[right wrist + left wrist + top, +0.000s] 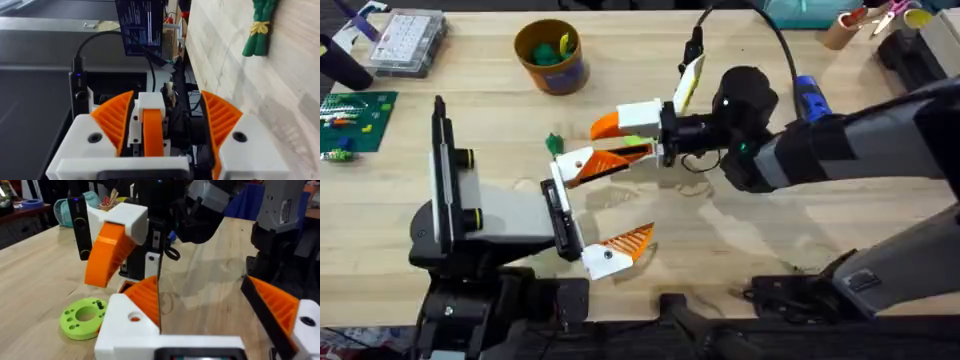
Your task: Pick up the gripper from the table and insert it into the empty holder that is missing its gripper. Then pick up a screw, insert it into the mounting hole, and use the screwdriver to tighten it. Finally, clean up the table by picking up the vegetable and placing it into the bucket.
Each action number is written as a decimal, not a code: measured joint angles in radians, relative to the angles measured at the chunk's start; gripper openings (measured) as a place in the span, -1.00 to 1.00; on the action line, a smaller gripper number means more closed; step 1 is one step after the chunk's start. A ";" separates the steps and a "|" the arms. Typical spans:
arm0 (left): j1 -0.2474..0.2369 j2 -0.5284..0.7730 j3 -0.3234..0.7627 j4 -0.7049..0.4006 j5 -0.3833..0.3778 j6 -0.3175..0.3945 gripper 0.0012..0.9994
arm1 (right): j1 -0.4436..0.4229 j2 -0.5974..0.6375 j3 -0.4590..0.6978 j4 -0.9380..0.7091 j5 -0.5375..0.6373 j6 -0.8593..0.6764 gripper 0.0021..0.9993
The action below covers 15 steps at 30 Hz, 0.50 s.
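My left gripper stands wide open at the table's middle. On its upper side, the white holder has the orange gripper standing in it, and orange shows through the mounting hole. My right gripper reaches in from the right, open. Its orange fingers straddle the holder and the gripper, with a gap on one side. The dark-green vegetable lies on the wood just left of them. The bucket stands at the back. The screw stands in the lime-green disc.
A clear parts box and a green board sit at the far left. A lime-green disc lies by the left gripper. A blue tool handle lies behind the right arm. Cables cross the back right.
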 joint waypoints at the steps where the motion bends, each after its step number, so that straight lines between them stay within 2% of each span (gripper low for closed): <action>1: 0.000 0.000 0.000 0.000 0.002 0.000 0.97 | -0.002 0.000 0.000 0.000 0.000 0.000 0.53; 4: 0.000 0.000 0.000 0.000 0.010 0.000 0.97 | -0.010 0.000 0.000 0.000 0.000 0.000 0.57; 8: 0.000 0.000 0.000 0.000 0.014 0.000 0.97 | -0.024 0.000 0.000 0.000 -0.001 0.002 0.72; 15: 0.000 0.000 0.000 0.000 0.014 0.000 0.97 | -0.047 0.000 0.000 -0.004 0.000 0.004 0.74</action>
